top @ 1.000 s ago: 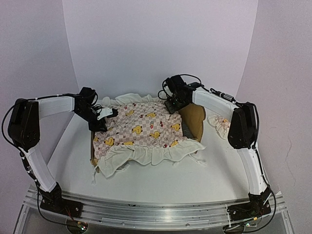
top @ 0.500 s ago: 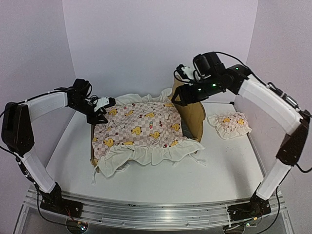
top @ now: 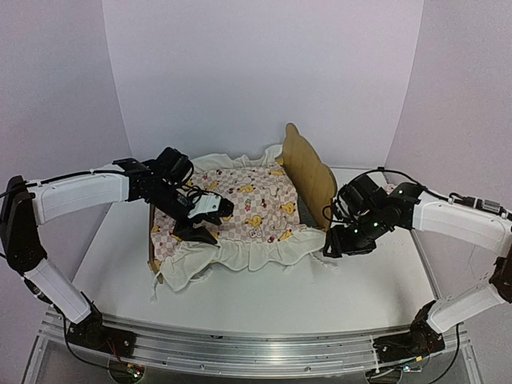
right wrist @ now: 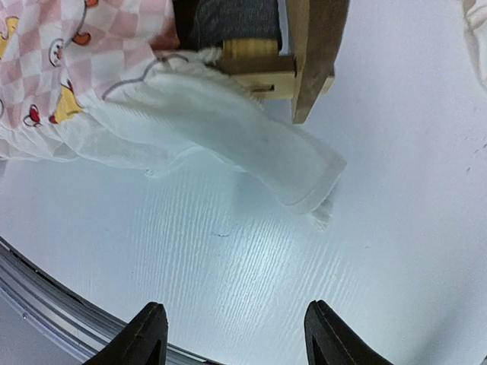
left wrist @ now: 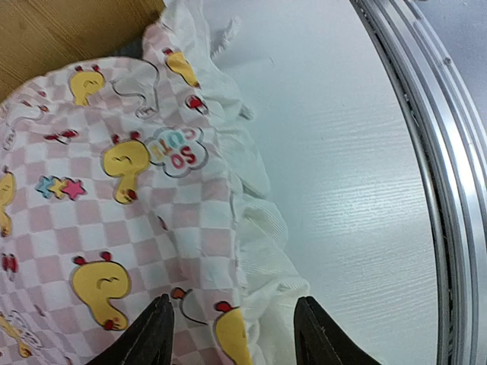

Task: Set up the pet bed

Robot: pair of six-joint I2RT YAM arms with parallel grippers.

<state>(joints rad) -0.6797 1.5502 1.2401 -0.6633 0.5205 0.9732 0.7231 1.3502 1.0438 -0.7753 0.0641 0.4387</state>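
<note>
The bed sits mid-table, long side facing me. Its headboard stands upright at the right end and a wooden end shows at the left. The quilt is spread over the bed (pink checks, yellow ducks, cream ruffle). The near ruffle hangs over the side and lies on the table.

The left claw is over the near-left part of the quilt. In the left wrist view its fingers stand well apart, so it is open. The ruffle edge runs between them below. I can't tell if the tips touch the cloth, and I see nothing pinched.

The right claw is just near-right of the headboard, well above the table. In the right wrist view its two fingers are spread wide with only bare table between them, so it is open and holding nothing. That view also shows the bed's near-right corner: a wooden post, a strip of grey base and a flap of ruffle trailing on the table past the corner. The flap is well apart from the fingers.

There is a scrap of cloth at the top right edge of that view, and I can't tell what it is. The metal rail runs along the near edge with both arm bases on it.
</note>
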